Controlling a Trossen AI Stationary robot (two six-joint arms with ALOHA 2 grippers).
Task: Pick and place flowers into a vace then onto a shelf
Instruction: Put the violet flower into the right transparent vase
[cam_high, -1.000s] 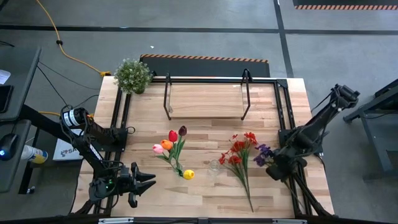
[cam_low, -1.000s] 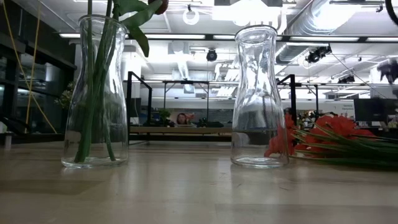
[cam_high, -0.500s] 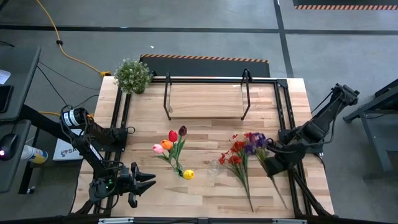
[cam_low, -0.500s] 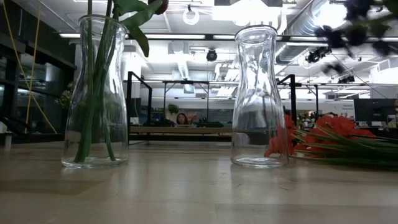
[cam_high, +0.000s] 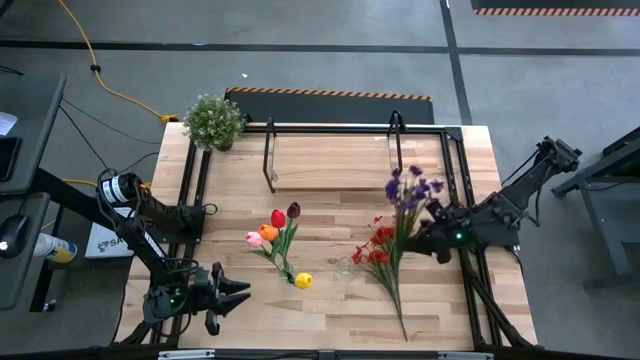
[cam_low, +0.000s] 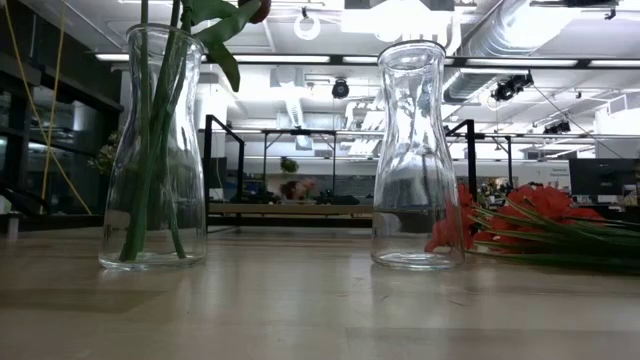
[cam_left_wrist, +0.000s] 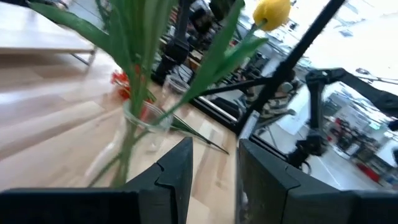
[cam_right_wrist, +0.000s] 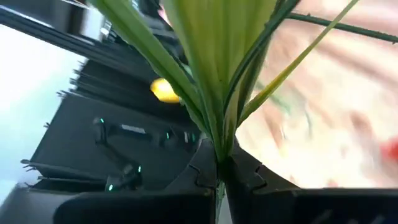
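From my overhead cam, the right end effector (cam_high: 432, 228) is up over the right side of the table (cam_high: 330, 320), clamped on a purple spray (cam_high: 408, 190) whose blossoms hang near the shelf (cam_high: 330, 162). The red sprays (cam_high: 383, 250) lie flat on the table next to an empty vase (cam_high: 344, 270). The tulips (cam_high: 277, 232) sit in the other vase, left of it. The left end effector (cam_high: 238, 292) is parked at the table's front left corner, fingers apart, nothing in them.

Low cam: tulip vase (cam_low: 153, 150) on the left with green stems inside, empty vase (cam_low: 415, 155) right of it, red sprays (cam_low: 535, 225) lying beyond.

Left wrist cam: dark fingers (cam_left_wrist: 180, 168) spread, looking at the tulip stems (cam_left_wrist: 134, 81) and a yellow tulip (cam_left_wrist: 272, 12).

Right wrist cam: fingers (cam_right_wrist: 205, 171) pinched tight on the green stem bundle (cam_right_wrist: 217, 68).
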